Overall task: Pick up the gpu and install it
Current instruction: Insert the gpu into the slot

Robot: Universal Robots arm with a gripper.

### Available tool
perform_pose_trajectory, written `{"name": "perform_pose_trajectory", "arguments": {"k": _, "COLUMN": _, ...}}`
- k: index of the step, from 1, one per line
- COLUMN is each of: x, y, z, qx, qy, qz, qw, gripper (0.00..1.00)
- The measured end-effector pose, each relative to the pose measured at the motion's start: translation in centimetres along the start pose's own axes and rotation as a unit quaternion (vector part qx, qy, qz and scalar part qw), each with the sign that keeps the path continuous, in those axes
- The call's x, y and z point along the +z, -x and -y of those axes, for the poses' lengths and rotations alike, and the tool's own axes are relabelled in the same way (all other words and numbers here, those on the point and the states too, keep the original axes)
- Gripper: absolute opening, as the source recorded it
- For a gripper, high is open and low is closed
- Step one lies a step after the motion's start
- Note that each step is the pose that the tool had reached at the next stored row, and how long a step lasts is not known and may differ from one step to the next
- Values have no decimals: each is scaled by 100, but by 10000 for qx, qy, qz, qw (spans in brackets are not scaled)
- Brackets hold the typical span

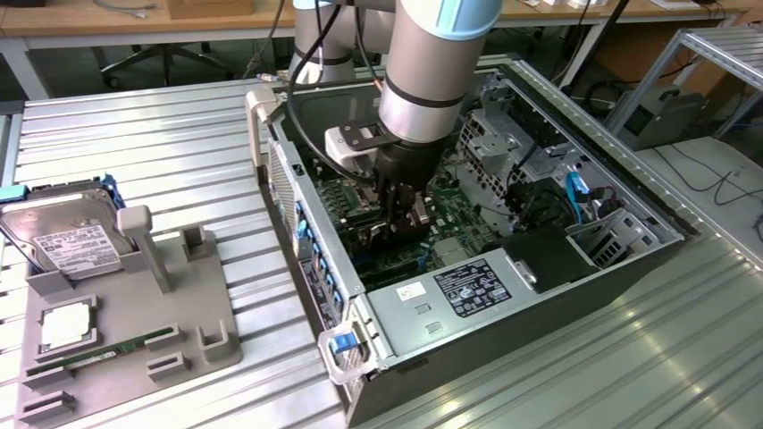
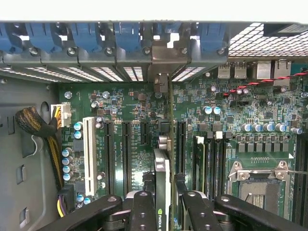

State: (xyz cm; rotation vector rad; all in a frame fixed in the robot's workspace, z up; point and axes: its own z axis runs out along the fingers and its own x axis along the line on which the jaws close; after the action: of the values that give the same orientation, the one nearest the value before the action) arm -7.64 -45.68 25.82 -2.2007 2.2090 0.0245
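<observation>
The gpu is seen edge-on in the wrist view. It is a thin dark card standing upright over the green motherboard. Its silver end bracket lies against the row of rear slot openings. My gripper is shut on the card, with one black finger on each side. In the exterior view my gripper reaches down inside the open computer case, with the gpu dark below it. Whether the card sits fully in its slot, I cannot tell.
Black expansion slots and a white slot flank the card, with the CPU socket and a cable bundle further out. At the exterior view's left, a grey fixture holds a hard drive and a memory stick.
</observation>
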Motion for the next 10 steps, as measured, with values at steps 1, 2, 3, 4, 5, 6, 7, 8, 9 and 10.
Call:
{"name": "perform_pose_trajectory", "arguments": {"k": 1, "x": 0, "y": 0, "z": 0, "qx": 0, "qy": 0, "qz": 0, "qw": 10000, "gripper": 27}}
{"name": "perform_pose_trajectory", "arguments": {"k": 2, "x": 0, "y": 0, "z": 0, "qx": 0, "qy": 0, "qz": 0, "qw": 10000, "gripper": 27}}
{"name": "perform_pose_trajectory", "arguments": {"k": 3, "x": 0, "y": 0, "z": 0, "qx": 0, "qy": 0, "qz": 0, "qw": 10000, "gripper": 27}}
{"name": "perform_pose_trajectory", "arguments": {"k": 4, "x": 5, "y": 3, "z": -2, "qx": 2, "qy": 2, "qz": 12, "qw": 10000, "gripper": 27}}
{"name": "perform_pose_trajectory", "arguments": {"k": 5, "x": 13, "y": 3, "z": -3, "qx": 4, "qy": -5, "qz": 16, "qw": 10000, "gripper": 27}}
{"name": "perform_pose_trajectory", "arguments": {"k": 6, "x": 7, "y": 2, "z": -2, "qx": 3, "qy": -4, "qz": 8, "qw": 10000, "gripper": 27}}
{"name": "perform_pose_trajectory", "arguments": {"k": 7, "x": 0, "y": 0, "z": 0, "qx": 0, "qy": 0, "qz": 0, "qw": 10000, "gripper": 39}}
{"name": "perform_pose_trajectory", "arguments": {"k": 8, "x": 1, "y": 0, "z": 0, "qx": 0, "qy": -1, "qz": 1, "qw": 10000, "gripper": 39}}
{"name": "perform_pose_trajectory", "arguments": {"k": 9, "x": 0, "y": 0, "z": 0, "qx": 0, "qy": 0, "qz": -1, "qw": 10000, "gripper": 39}}
{"name": "perform_pose_trajectory", "arguments": {"k": 10, "x": 1, "y": 0, "z": 0, "qx": 0, "qy": -1, "qz": 1, "qw": 10000, "gripper": 46}}
